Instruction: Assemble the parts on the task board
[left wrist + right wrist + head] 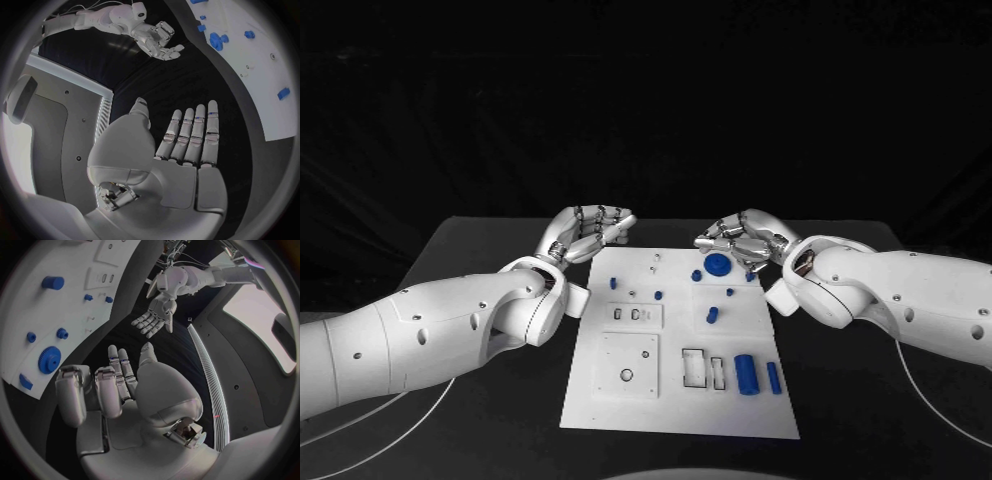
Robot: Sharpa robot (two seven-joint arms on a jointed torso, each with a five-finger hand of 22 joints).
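Left robot hand (589,229) fingers apart, empty, at task board (632,400) far-left corner. Right robot hand (741,238) fingers part-curled, empty, beside blue gear (717,264).

No text, label, brand, number or sign can be read. The board (681,395) carries only outlined recesses and small dark marks near its middle and near end; these may be holes rather than print, as the head view is too coarse to tell.
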